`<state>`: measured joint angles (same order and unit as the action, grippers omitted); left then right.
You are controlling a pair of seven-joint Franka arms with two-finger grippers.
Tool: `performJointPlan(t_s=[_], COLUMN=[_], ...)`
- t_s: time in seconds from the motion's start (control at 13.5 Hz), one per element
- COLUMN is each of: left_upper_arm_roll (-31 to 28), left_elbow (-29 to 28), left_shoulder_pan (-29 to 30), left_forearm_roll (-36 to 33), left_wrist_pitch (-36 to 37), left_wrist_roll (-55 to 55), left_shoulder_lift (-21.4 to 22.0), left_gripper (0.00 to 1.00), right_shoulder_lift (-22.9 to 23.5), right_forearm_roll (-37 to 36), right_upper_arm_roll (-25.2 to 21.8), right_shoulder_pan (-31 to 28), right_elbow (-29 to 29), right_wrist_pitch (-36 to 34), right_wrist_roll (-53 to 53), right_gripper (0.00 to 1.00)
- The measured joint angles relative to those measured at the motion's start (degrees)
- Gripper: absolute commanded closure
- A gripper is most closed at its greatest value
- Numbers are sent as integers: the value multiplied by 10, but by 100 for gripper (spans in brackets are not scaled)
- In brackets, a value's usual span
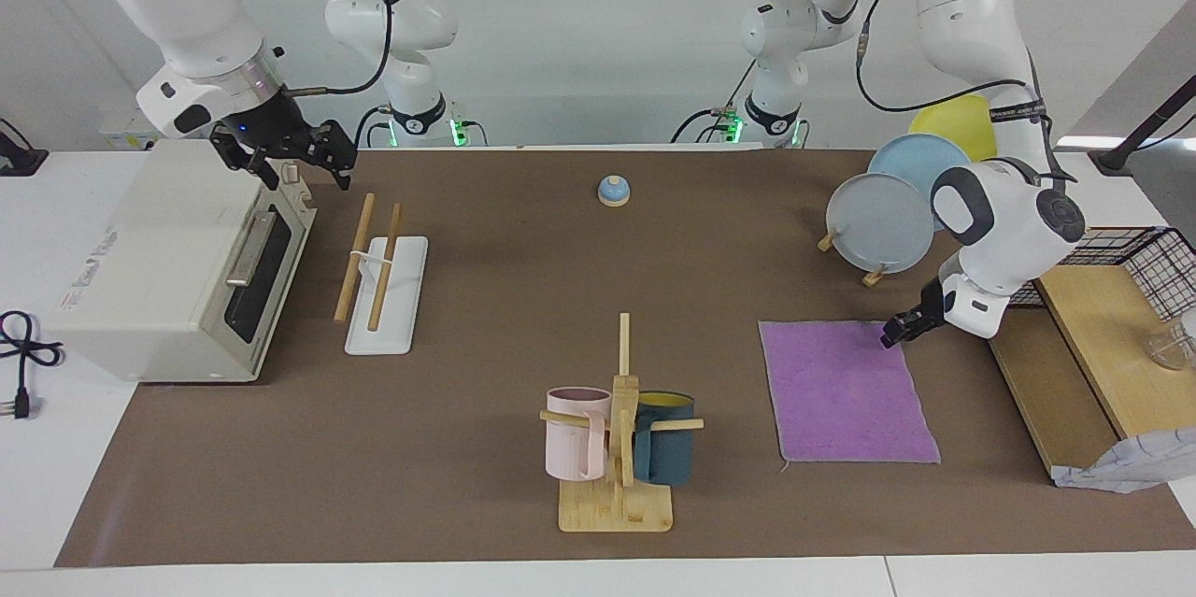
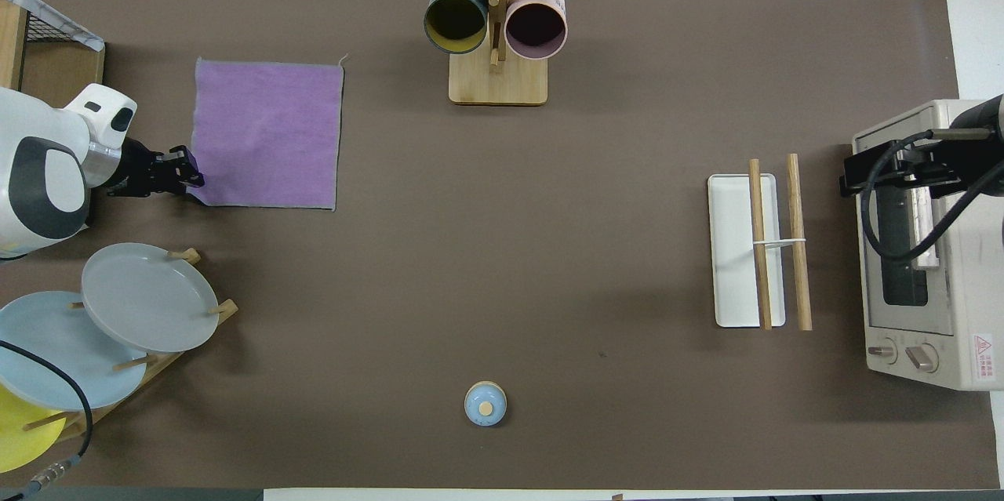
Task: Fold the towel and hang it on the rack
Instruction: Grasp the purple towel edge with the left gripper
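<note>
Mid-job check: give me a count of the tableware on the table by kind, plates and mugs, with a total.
Plates: 3, grey, blue, yellow, all standing in the plate stand.
Mugs: 2, pink and dark teal, both on the mug tree.
Total: 5.
</note>
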<state>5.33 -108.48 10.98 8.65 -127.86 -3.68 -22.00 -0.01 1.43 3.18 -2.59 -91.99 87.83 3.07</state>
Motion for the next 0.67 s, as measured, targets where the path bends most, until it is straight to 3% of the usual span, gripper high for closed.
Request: performJointPlan(t_s=[0.07,0.67], left_upper_arm_roll=[0,4], left_elbow=[0,3], left_shoulder_pan=[0,-2], left_forearm_roll=[2,4], left_wrist_pitch=[0,22], left_wrist_roll=[0,-1], left_shoulder_lift=[0,0], left_gripper=[100,100], right_shoulder_lift=[0,0], right_forearm_roll=[0,0], right_upper_arm_roll=[0,0], right_shoulder_pan=[0,0], right_elbow=[0,0], right_wrist_pitch=[0,0], right_wrist_roll=[0,0], right_gripper=[0,0])
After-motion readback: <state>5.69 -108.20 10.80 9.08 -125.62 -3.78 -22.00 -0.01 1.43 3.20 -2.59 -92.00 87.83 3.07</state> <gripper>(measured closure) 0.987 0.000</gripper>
